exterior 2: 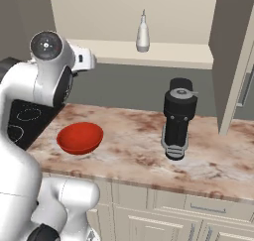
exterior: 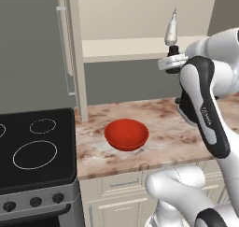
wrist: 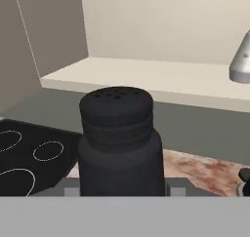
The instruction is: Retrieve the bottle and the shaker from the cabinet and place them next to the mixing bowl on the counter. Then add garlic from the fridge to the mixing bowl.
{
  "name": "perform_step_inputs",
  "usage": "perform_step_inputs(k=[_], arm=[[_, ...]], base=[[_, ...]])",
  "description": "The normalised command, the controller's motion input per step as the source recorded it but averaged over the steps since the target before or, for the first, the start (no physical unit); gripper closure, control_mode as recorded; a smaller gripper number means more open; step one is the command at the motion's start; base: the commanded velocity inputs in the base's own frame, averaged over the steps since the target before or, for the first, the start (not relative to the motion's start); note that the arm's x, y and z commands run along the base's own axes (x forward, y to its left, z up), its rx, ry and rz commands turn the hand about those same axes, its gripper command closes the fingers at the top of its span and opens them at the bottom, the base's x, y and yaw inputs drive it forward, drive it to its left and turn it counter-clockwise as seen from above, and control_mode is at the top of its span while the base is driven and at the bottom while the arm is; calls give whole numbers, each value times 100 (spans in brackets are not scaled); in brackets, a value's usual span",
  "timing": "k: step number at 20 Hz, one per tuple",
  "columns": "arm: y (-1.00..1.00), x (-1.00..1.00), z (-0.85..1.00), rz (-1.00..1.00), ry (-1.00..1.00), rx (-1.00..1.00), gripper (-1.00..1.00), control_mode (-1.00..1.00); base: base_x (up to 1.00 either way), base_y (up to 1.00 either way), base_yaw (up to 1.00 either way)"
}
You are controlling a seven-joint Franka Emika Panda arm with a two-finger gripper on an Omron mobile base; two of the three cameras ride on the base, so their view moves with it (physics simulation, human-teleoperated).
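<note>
Between the jaws, right at the near edge of the hand view: the shaker, black, upright, perforated cap on top, clamped at its lower body by the jaws, finger tips hidden behind it. In the left base view, just the shaker's dark cap peeking above the white hand, raised well clear of the surface, about level with the cabinet shelf.

Below the jaws and off to the left in the left base view: the mixing bowl, red, sitting upright on the surface, about midway between the front and back edges, nothing seen inside. Further left of it, the black stovetop.

Beyond the jaws, up and far right in the hand view: the bottle, whitish-grey, standing on the cream shelf board; in the left base view directly above the held shaker, thin neck pointing up.

Well to the right of the bowl in the right base view: a black coffee machine standing on the surface, the bottle on the shelf above and left of it.
</note>
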Motion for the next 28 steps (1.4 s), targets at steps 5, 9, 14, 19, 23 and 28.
perform_step_inputs(k=[5,9,14,19,23,28], arm=[[-42,-24,-82,15,5,-2,100,-100],[-35,-2,-45,20,14,-7,100,-100],[-1,5,-16,28,6,-3,100,-100],[-20,35,-5,9,-3,0,100,-100],[-6,23,-32,0,7,0,100,-100],[1,16,-58,-5,24,-1,100,-100]], base=[[0,0,0],[0,0,0],[0,0,0],[0,0,0],[0,0,0],[0,0,0]])
